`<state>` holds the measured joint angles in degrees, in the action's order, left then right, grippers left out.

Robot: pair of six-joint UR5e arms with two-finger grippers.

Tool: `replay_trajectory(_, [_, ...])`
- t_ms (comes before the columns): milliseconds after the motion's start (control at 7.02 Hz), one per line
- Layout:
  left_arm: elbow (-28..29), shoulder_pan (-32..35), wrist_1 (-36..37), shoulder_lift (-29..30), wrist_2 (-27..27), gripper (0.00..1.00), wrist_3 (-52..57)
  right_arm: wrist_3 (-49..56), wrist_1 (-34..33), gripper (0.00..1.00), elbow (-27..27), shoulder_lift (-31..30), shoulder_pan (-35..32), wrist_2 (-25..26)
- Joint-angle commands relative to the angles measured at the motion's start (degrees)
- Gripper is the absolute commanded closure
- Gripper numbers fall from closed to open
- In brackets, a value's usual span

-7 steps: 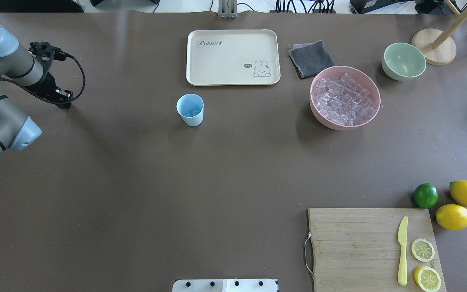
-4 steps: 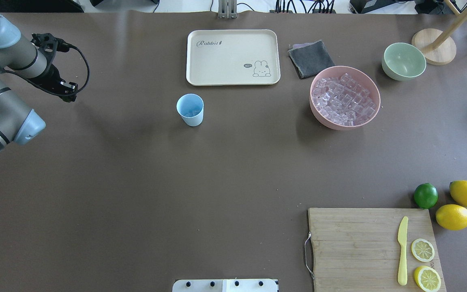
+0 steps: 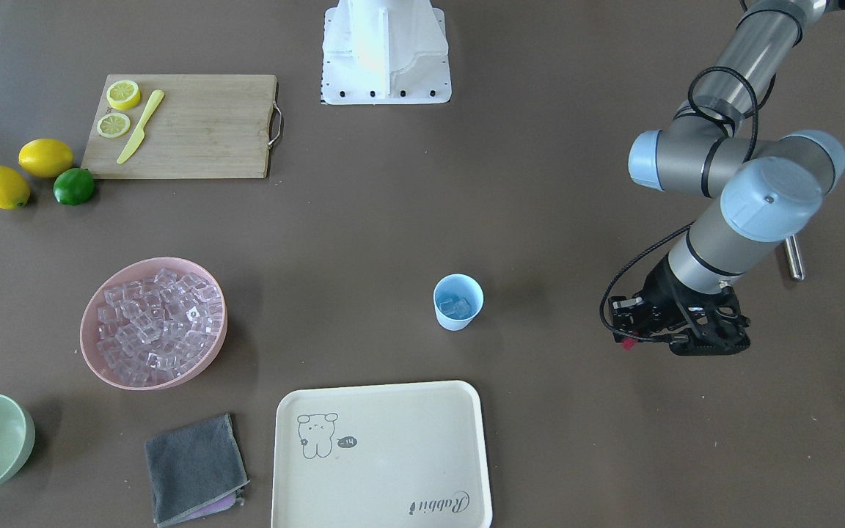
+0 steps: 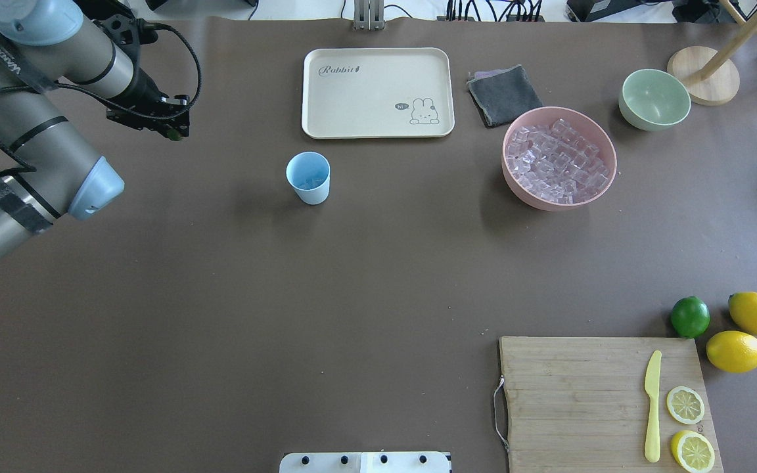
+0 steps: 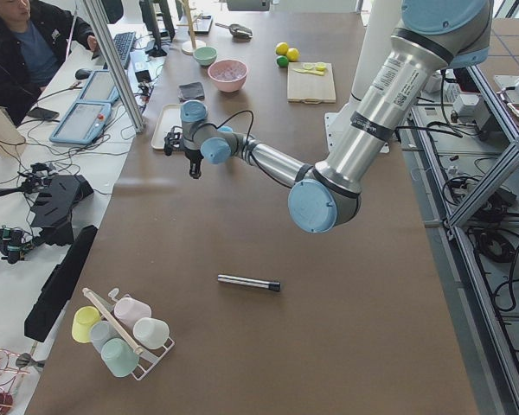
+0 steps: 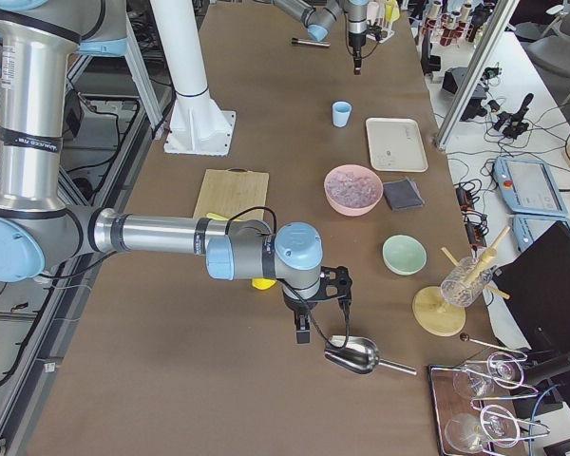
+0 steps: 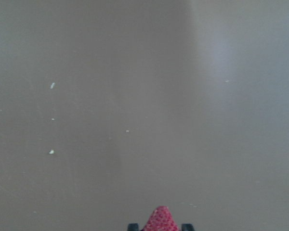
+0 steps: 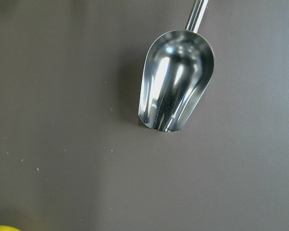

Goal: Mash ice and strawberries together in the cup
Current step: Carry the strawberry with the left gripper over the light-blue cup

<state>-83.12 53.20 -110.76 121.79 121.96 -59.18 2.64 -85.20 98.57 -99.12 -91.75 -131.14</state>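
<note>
Centrally on the brown tabletop (image 4: 378, 276), a small light blue cup (image 4: 307, 177) is seen standing upright, tapered and handleless, just in front of a cream tray (image 4: 378, 92) printed with a rabbit. A few clear cubes of ice (image 3: 458, 305) are seen lying in its bottom; many more are heaped in a pink bowl (image 4: 536, 200) well off to the robot's right. A small red strawberry (image 7: 160, 220), its seeded tip aimed at the tabletop, is pinched between the two dark fingertips of the left end effector (image 4: 171, 133), as the left wrist view shows. From overhead, a speck of green is made out at the same spot.

The left arm (image 4: 43, 151) is seen entering from the robot's left edge, bent at the elbow. Its wrist is turned downward and the end effector is held above bare tabletop, to the left of the cup and the tray and well apart from both. A looped black cable is carried along the wrist.

At the far right end of the tabletop, the right end effector (image 6: 302, 332) is pointed down just beside a shiny metal scoop (image 8: 176, 82) lying on the surface. Whether its fingers are spread or pressed together cannot be told, since it is caught only by the side camera.
</note>
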Motion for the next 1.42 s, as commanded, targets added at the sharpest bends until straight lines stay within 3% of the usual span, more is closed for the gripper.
replay_trajectory(0, [-7.03,-8.15,0.72,2.3,-4.05,1.0,-16.59,0.0,0.03,0.0,0.31,-0.29,-0.01,-0.17])
replay_trajectory(285, [-5.66,-14.42,0.37,7.21,-11.62,1.0,-24.01,0.0,0.03,0.0,1.01,-0.64,-0.09,-0.78])
replay_trajectory(1282, [-2.75,-12.86,-0.16,8.9,-11.92,1.0,-21.15,0.0,-0.06,0.0,3.74,-3.54,-1.41,-0.87])
